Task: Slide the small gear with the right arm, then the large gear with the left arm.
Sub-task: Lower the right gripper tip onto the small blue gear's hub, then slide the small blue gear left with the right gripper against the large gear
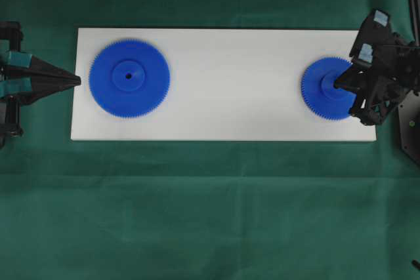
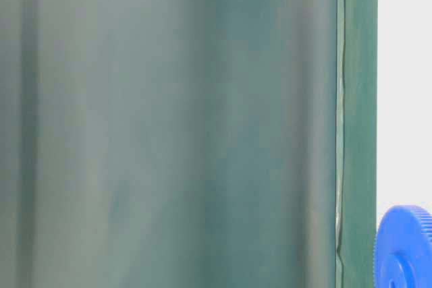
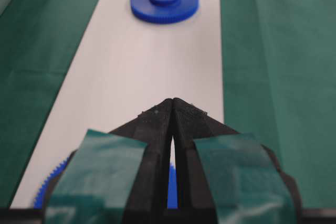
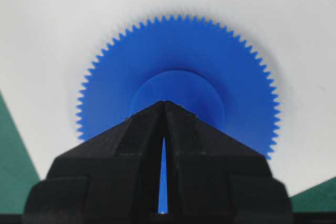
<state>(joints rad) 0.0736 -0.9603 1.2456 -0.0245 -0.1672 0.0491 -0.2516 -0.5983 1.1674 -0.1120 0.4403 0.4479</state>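
Note:
The large gear (image 1: 129,78) lies flat on the left part of a white board (image 1: 230,106). My left gripper (image 1: 77,80) is shut with nothing in it, its tips at the board's left edge, just short of that gear's teeth. In the left wrist view the gripper (image 3: 172,99) points along the board, and the large gear's rim (image 3: 46,182) shows under its teal pads (image 3: 100,177). The small gear (image 1: 323,90) lies at the board's right end. My right gripper (image 1: 336,85) is shut, its tips over the small gear's hub (image 4: 178,85); contact cannot be told.
The board rests on green cloth (image 1: 210,214), which surrounds it on all sides. Between the two gears the board is bare white. A blue gear's rim (image 2: 405,247) shows in the table-level view; which gear cannot be told.

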